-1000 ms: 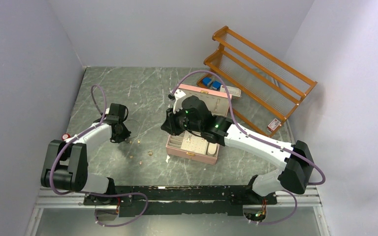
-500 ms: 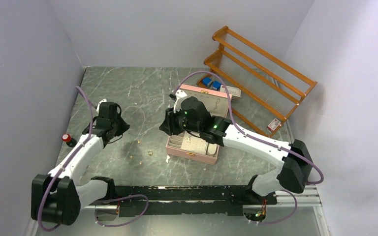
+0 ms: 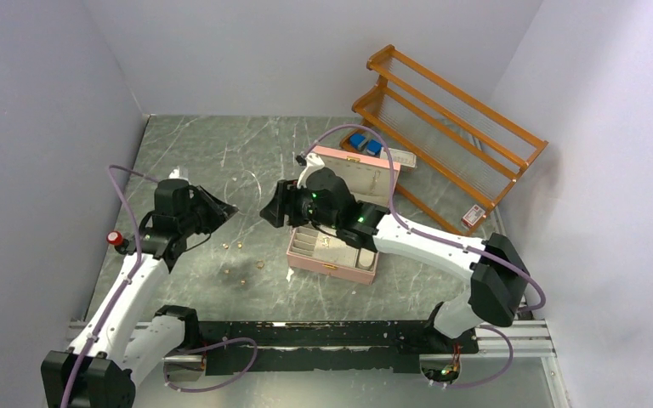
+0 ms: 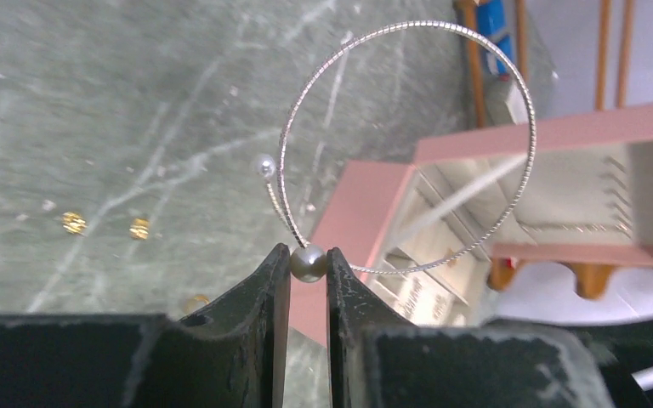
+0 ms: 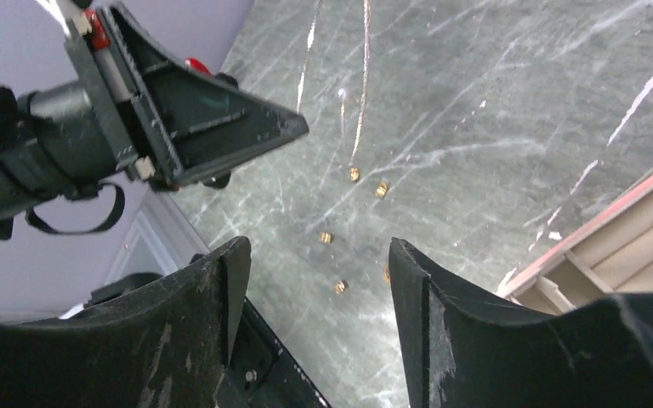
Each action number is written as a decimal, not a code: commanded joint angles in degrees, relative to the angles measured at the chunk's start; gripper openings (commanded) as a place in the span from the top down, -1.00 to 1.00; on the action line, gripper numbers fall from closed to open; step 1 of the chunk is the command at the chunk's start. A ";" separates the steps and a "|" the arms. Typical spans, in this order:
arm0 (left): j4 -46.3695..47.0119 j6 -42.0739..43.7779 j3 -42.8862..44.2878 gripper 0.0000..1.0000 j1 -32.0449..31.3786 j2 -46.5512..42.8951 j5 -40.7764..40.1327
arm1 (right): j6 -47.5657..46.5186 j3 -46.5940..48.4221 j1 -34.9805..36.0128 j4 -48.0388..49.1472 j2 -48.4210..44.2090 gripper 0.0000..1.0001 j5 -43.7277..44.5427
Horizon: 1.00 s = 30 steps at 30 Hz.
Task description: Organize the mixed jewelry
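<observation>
The left arm (image 3: 132, 285) and the right arm (image 3: 429, 242) were white tubes with fat black joints. A purple cable (image 3: 346, 129) looped along each one. Above the black rail (image 3: 323, 333), two tiny green lights (image 3: 360, 219) glowed on the right arm. The left gripper (image 4: 309, 255) and right gripper (image 5: 319, 255) had black, scratched fingers (image 5: 195, 340).
</observation>
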 commanded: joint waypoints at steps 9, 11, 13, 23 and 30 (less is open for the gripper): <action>3.56 -5.48 1.42 0.88 0.43 -2.29 14.68 | 6.02 0.60 0.34 7.52 3.32 -0.23 8.77; 3.64 -5.29 1.57 0.88 0.43 -2.31 14.94 | 6.89 0.95 0.27 6.42 3.74 -0.21 10.77; 3.51 -5.18 1.68 0.88 0.43 -1.97 15.28 | 7.25 0.73 0.33 6.79 3.91 -0.20 12.14; 5.11 -6.52 0.72 0.88 0.43 -1.96 17.17 | 4.61 1.94 0.24 10.66 6.77 0.34 10.74; 5.47 -5.65 0.98 0.82 0.43 -1.37 17.65 | 1.81 0.37 0.26 13.76 5.07 0.89 11.53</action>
